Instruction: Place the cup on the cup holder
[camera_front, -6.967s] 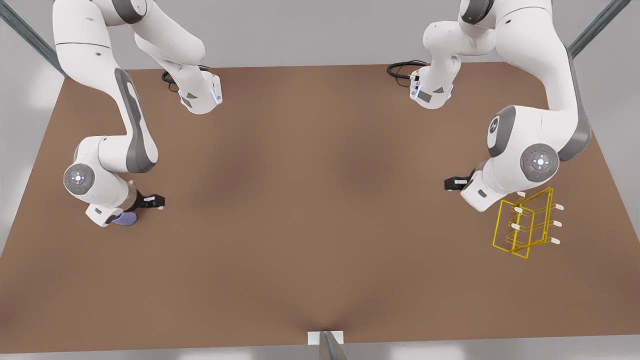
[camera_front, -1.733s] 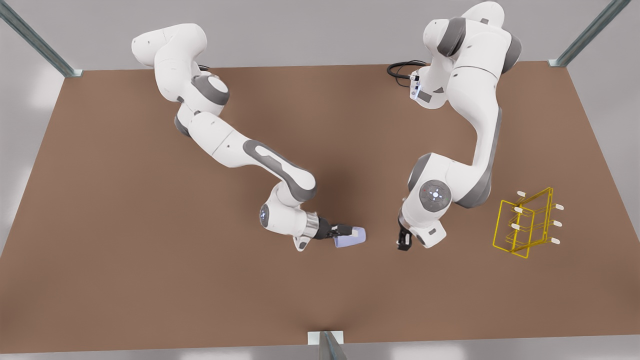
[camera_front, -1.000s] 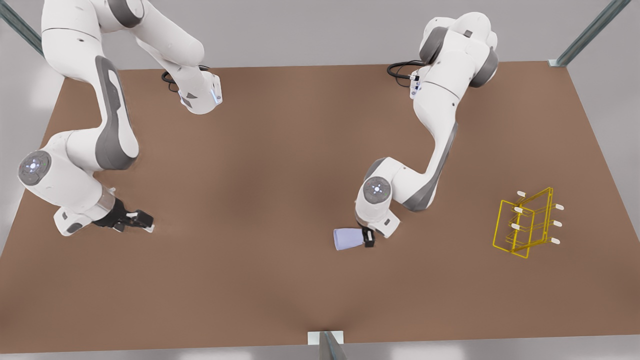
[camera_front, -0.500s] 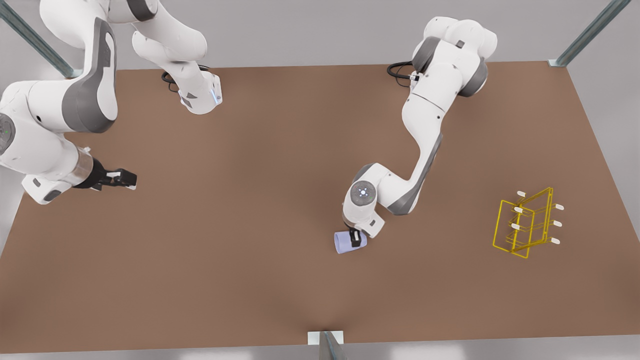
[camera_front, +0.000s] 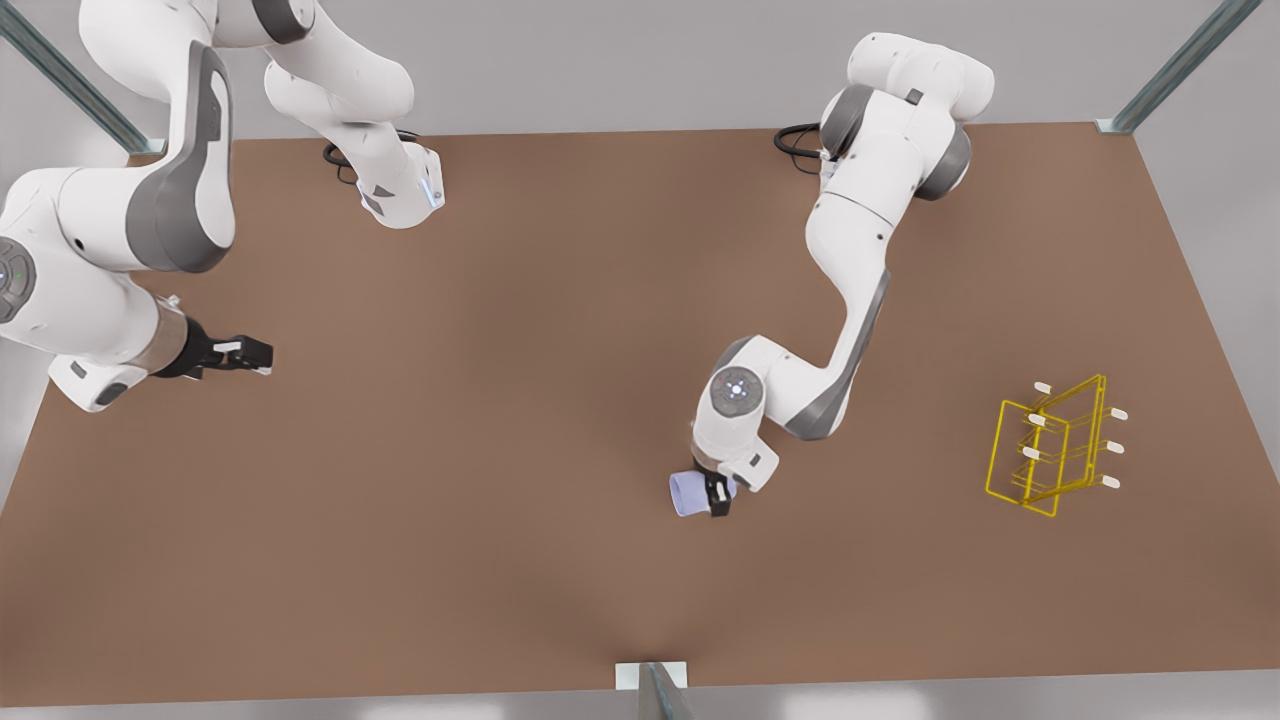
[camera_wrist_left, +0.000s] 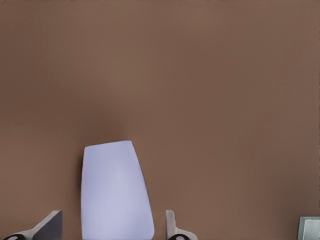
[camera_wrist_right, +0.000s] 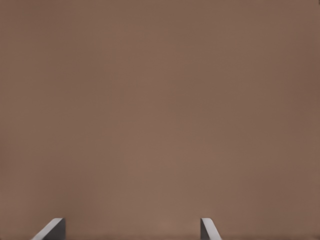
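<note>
Left gripper (camera_front: 714, 495) is straddling the cup (camera_front: 690, 494) mid-table, fingers spread, not touching; right gripper (camera_front: 250, 353) is hovering spread near the table's (camera_front: 500, 300) edge.

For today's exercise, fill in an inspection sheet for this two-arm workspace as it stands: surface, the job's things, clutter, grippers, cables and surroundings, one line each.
Surface: brown table, flat and bare between the items.
Job's things: the cup lies on its side near the table's middle; the cup holder stands apart toward the front view's right, nothing on its pegs.
Clutter: nothing seen.
Grippers: the left gripper straddles the cup, fingers open on either side with gaps showing in the left wrist view; the right gripper waits open over bare table at the front view's left.
Cables: black cable loops at the arm bases on the far edge.
Surroundings: grey walls, metal frame struts at the corners.
</note>
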